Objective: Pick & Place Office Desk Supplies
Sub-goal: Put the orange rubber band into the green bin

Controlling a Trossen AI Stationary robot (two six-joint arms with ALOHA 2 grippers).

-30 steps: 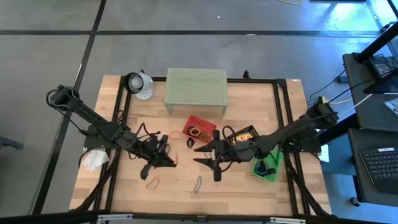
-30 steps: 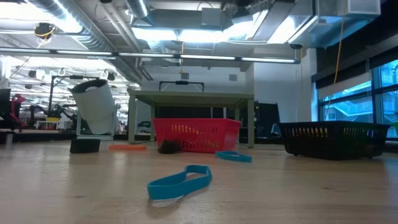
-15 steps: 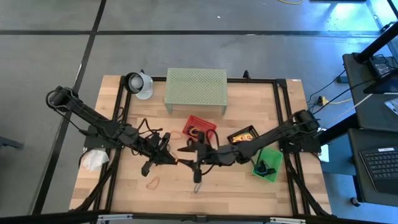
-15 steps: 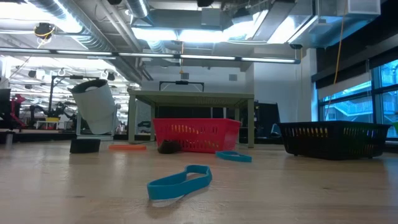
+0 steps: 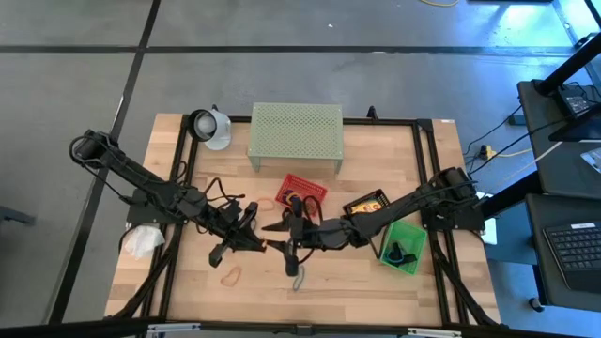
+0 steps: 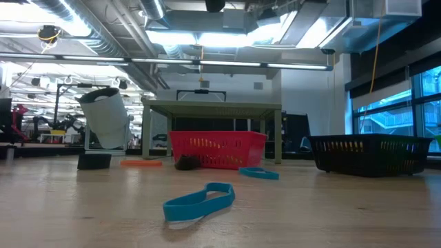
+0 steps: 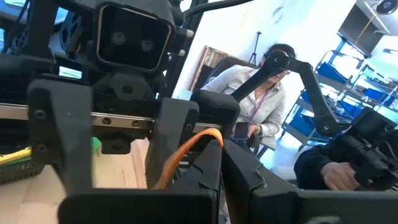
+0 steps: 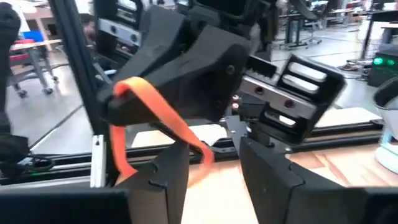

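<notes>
Above the middle of the table my two grippers meet tip to tip. My left gripper [image 5: 259, 243] is shut on an orange rubber loop [image 8: 149, 109] and holds it in the air. My right gripper [image 8: 214, 180] faces it, open, with one finger on each side of the loop's free strand [image 8: 202, 154]. Other supplies lie on the wood: an orange loop [image 5: 230, 275], a second orange loop [image 5: 266, 203] and a blue-grey loop [image 5: 299, 278]. A yellow box [image 5: 366, 204] lies in the black basket. Neither gripper shows in the low view. My left gripper pinches the orange loop between its two fingers, which lie level and point toward the table's right; one end of the loop [image 7: 186, 149] comes out at their tips. The loop is lifted clear of the table and droops slack. My right gripper: I cannot tell whether its fingers touch the strand.
A red basket [image 5: 302, 192], a black basket [image 5: 380, 199] and a green basket [image 5: 404, 246] stand right of centre. The pale green shelf [image 5: 295, 131] and a white cup-like thing [image 5: 208, 127] are at the far edge, a white wad [image 5: 143, 240] at the left. A seated person [image 7: 255, 106] is beyond the table.
My right gripper has travelled toward the table's left edge, from beside the black basket to the tip of my left gripper, staying level. The orange loop has stayed in my left gripper, clear of the table.
</notes>
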